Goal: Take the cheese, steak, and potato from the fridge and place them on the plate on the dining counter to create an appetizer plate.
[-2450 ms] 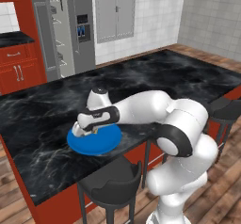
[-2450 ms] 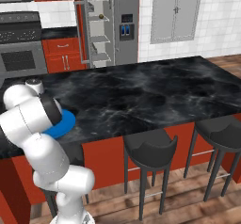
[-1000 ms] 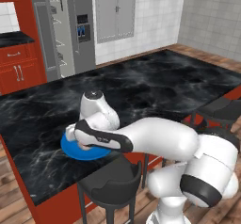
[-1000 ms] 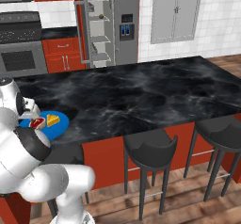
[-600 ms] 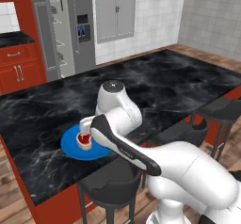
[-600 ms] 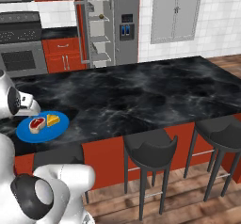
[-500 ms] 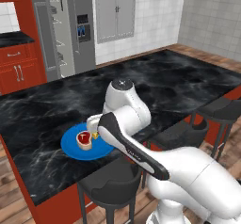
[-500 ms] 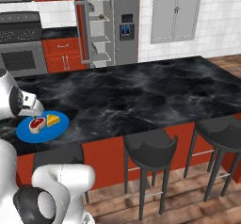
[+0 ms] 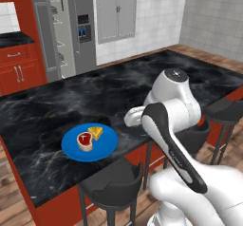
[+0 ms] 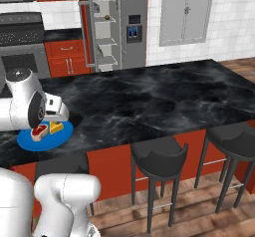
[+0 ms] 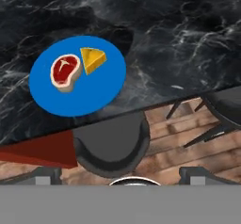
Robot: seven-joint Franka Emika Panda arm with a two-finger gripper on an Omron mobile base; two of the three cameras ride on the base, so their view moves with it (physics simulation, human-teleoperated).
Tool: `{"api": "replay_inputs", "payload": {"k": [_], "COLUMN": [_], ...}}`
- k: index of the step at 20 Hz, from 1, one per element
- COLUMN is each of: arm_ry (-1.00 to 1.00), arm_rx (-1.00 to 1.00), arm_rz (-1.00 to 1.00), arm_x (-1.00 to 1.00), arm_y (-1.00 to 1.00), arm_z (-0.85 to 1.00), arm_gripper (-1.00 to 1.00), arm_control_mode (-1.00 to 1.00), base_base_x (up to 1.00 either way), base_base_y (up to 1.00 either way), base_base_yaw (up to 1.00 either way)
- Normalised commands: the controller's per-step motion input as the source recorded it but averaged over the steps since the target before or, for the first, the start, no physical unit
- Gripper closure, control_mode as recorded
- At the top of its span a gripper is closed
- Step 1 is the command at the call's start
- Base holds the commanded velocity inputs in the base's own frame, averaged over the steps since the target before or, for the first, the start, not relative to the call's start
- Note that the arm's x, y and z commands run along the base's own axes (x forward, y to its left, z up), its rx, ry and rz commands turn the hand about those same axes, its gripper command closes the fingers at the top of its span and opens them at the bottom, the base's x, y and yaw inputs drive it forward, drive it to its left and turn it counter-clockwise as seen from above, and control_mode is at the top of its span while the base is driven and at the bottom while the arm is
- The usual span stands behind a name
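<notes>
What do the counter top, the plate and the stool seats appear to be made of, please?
Counter top: polished black marble, judging by its white veins. Plate: flat, even bright blue, perhaps glazed ceramic or plastic. Stool seats: dark, matte and moulded, probably plastic; the look leaves it open.

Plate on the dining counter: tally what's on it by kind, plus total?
steak: 1
cheese: 1
potato: 0
Total on the plate: 2

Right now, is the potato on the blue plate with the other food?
No, the plate holds just the steak and the cheese, side by side, with no brown ball on it.
</notes>
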Motion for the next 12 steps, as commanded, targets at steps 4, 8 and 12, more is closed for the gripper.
{"api": "replay_inputs", "payload": {"k": [4,8,12], "arm_ry": [-0.09,-0.02,0.00], "arm_rx": [0.00,0.00,0.00], "arm_rz": [0.15,0.07,0.00], "arm_x": [-0.52,-0.32,0.00], "arm_y": [-0.78,-0.37,0.00], "arm_z": [0.25,0.00,0.00], "arm_gripper": [-1.00,-1.00,-1.00], "arm_control_mode": [-1.00,1.00,1.00], "base_base_x": [0.00,-0.31,-0.41], "base_base_y": [0.00,-0.39,-0.97], "base_base_yaw": [0.00,0.05,0.03]}}
